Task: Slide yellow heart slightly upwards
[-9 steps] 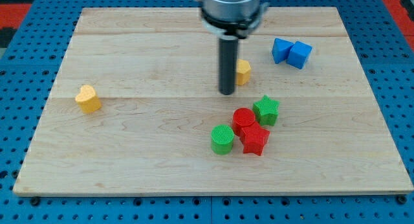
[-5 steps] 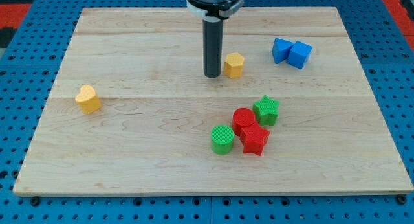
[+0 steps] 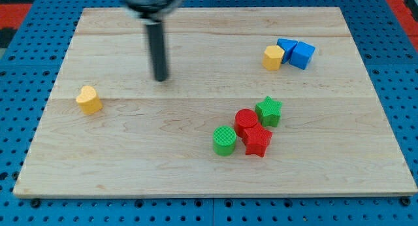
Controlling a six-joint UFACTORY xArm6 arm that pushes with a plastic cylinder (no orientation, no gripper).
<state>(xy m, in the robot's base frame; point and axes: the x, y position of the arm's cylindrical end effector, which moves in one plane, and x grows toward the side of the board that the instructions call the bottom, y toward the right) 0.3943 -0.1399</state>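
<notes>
The yellow heart point(image 3: 89, 99) sits alone at the left middle of the wooden board point(image 3: 196, 174), well apart from everything else. My tip point(image 3: 160, 78) is up and to the right of it, nearer the upper middle of the frame, touching no block.

The risk I see is the approach: the tip is above the heart, and pushing it upwards needs contact from below. A path that cuts straight across could clip the heart's top or side and send it left toward the board's edge, or downward, the wrong way. An off-centre push could also spin it or let it slip past the rod. "Slightly" leaves little margin for overshoot.

There are no jaws here, just a bare rod, holding nothing.
</notes>
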